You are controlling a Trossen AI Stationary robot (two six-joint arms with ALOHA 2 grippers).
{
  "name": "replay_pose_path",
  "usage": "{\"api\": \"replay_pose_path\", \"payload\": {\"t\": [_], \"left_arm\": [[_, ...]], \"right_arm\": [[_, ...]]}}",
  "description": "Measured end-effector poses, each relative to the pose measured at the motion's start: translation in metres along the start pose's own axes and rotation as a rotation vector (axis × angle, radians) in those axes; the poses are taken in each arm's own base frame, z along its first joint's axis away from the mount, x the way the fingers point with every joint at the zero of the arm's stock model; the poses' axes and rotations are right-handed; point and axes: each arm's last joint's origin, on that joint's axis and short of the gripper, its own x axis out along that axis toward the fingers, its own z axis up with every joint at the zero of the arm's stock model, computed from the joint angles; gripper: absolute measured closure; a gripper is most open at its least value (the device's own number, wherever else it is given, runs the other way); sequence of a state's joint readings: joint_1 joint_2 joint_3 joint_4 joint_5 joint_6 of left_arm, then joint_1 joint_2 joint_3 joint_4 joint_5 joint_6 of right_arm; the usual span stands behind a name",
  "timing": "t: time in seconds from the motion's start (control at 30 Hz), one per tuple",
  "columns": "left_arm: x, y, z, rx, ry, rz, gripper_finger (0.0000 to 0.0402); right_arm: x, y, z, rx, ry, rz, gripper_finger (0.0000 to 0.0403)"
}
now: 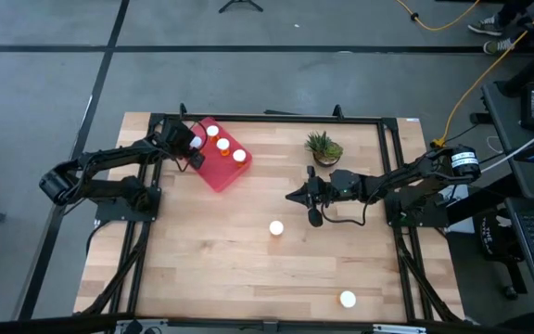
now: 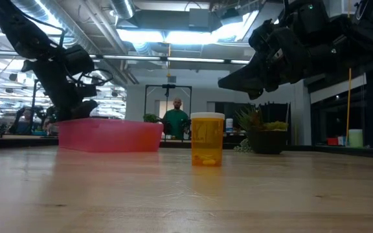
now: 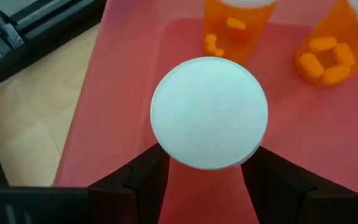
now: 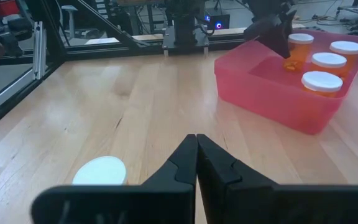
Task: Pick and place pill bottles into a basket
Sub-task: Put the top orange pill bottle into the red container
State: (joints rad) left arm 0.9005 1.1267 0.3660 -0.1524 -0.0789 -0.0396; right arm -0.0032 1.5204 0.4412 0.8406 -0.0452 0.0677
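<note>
Risk sitting mainly with the left gripper point(image 3: 207, 168): it is hovering over the near-left corner of the basket point(image 1: 213, 173) in the upper left of the high view, pinching a pill bottle point(image 3: 209, 112) just below its white cap; if the fingers are letting go this close to the wall, the bottle could be clipping the rim and tipping out onto the table point(image 1: 211, 260), or knocking the three bottles point(image 1: 225, 145) already standing inside; the wrist view is showing two of those point(image 3: 321, 53) just beside the held one, so room is looking tight.

Second worry, the right gripper point(image 1: 297, 197): it is hanging at centre frame in the high view, fingers pressed together and holding nothing; a loose bottle point(image 1: 275, 227) is standing just below it in the frame, near but apart; coming down with the fingers together would be shoving the bottle over and sending it rolling; in my judgement the claw needs spreading first.

Another bottle point(image 1: 347, 299) is waiting at the lower right edge of the table, well apart; potted plant point(image 1: 324, 147) is sitting just above the right gripper in the frame, near enough to be brushed on a swing toward the basket.
</note>
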Motion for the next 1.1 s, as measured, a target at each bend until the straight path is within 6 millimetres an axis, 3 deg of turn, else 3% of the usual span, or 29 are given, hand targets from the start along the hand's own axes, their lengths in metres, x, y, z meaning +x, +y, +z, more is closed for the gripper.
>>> {"api": "replay_pose_path", "payload": {"t": [1.1], "left_arm": [[-0.0001, 0.0001, 0.0014, 0.026, -0.015, 0.006, 0.0212]], "right_arm": [[0.0000, 0.0000, 0.0000, 0.002, 0.000, 0.000, 0.0392]]}}
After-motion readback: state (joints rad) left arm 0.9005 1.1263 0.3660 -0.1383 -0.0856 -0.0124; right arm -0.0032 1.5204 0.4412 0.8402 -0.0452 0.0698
